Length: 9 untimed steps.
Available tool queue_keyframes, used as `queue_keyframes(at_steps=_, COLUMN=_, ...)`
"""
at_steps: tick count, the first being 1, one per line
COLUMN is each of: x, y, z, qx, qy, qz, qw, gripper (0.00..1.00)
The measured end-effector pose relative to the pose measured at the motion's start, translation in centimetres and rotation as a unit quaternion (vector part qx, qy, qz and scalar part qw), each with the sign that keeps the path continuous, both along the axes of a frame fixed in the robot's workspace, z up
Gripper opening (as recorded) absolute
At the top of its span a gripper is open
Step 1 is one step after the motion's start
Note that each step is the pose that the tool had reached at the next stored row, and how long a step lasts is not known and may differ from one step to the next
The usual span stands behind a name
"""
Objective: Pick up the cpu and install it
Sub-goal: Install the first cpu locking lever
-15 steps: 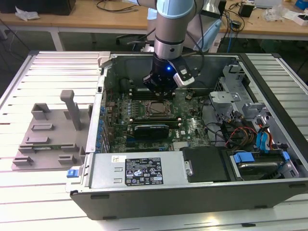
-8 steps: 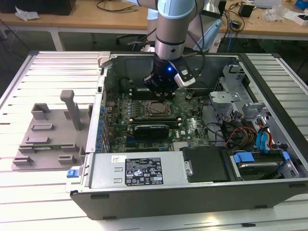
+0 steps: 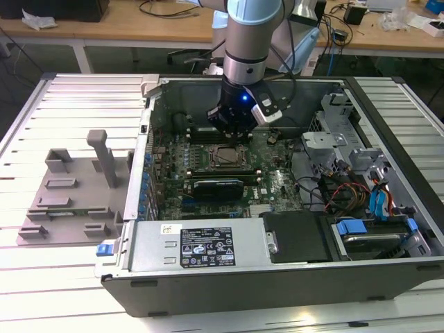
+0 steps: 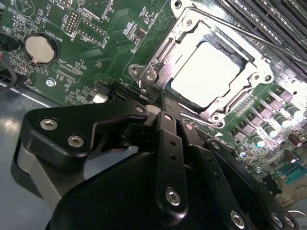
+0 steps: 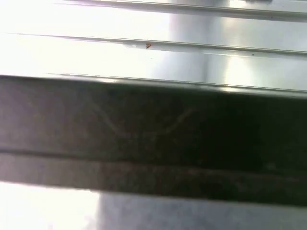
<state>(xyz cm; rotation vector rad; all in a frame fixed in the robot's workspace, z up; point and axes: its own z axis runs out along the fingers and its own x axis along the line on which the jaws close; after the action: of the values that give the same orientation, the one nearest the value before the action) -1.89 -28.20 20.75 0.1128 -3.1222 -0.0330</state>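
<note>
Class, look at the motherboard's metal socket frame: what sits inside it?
The cpu, its pale metal top showing, lies inside the socket frame. The contacts beneath it are covered.

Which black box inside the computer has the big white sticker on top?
The long metal box along the near edge of the case, towards the exterior view's left. The plain black box beside it has no sticker.
</note>
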Motion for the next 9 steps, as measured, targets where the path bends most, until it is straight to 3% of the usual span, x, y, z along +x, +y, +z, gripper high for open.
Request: queue_keyframes(at_steps=9, x=0.06, y=-0.09, z=-0.45, qx=-0.003, qy=0.0011, qz=0.0, qw=1.0, gripper=0.11)
